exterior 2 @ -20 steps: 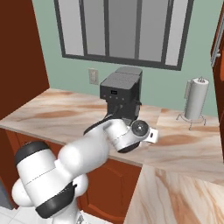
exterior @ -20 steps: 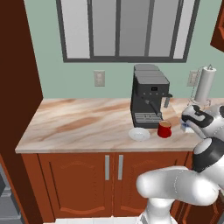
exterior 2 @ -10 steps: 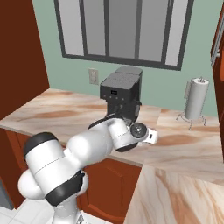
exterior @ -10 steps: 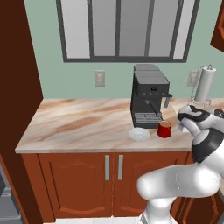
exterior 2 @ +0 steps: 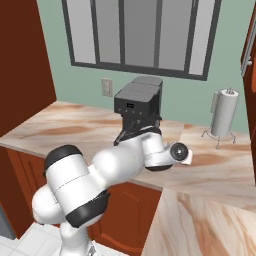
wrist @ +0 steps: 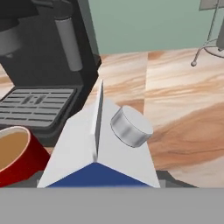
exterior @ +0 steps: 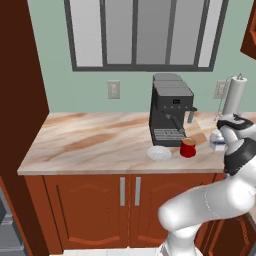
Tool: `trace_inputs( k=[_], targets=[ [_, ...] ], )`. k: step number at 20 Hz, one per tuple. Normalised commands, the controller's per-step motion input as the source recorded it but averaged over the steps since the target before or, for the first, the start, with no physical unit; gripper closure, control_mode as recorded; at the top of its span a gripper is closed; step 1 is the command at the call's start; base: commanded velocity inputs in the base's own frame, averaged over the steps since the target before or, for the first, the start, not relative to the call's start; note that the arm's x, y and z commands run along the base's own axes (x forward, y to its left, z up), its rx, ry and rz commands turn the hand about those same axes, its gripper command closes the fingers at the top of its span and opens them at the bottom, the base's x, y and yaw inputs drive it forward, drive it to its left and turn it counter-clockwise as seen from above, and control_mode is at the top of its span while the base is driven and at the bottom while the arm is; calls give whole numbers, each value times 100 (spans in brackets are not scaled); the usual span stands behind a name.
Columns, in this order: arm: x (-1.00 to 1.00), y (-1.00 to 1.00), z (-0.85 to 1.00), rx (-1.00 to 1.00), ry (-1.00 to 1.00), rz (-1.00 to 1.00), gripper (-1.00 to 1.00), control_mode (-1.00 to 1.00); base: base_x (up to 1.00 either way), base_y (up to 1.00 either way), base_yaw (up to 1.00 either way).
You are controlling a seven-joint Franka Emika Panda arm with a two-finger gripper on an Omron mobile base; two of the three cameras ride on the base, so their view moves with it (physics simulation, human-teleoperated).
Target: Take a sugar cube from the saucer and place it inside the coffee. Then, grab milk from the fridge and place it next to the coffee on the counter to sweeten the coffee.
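**Beside the coffee, milk upright on the counter**

Right of the red coffee mug (exterior: 188,148) stands the milk carton (wrist: 99,148), long axis vertical, gable ridge up. My tool (exterior: 223,134) grasps it, arm bent over the counter (exterior: 95,142).

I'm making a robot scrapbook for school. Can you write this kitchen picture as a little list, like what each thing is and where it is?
milk: white carton with a blue band, right in front of the hand camera, beside the coffee
coffee: red mug with brown liquid, on the counter in front of the coffee machine
saucer: small white dish, left of the mug in the left base view
coffee machine: black-grey, against the wall
paper towel roll: on a stand, further along the counter
counter: marbled stone
gripper: closed on the carton, holding it
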Motion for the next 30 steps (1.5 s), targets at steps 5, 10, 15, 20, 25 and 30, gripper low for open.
trace_inputs(
  k=[5, 10, 15, 20, 25, 30],
  targets=[
    [1, 0, -35, 0, 0, 6, 100, -100, 0, 0, 0],
    [29, 1, -28, 0, -2, 0, 100, -100, 0, 0, 0],
    [42, 9, -25, 0, -2, 0, 100, -100, 0, 0, 0],
    [38, 16, -21, 0, -4, 0, 100, -100, 0, 0, 0],
    [42, 20, -13, 0, -6, 0, -100, -100, 0, 0, 0],
    [40, 13, -10, 1, 0, 0, -100, -100, 0, 0, 0]
  ],
)
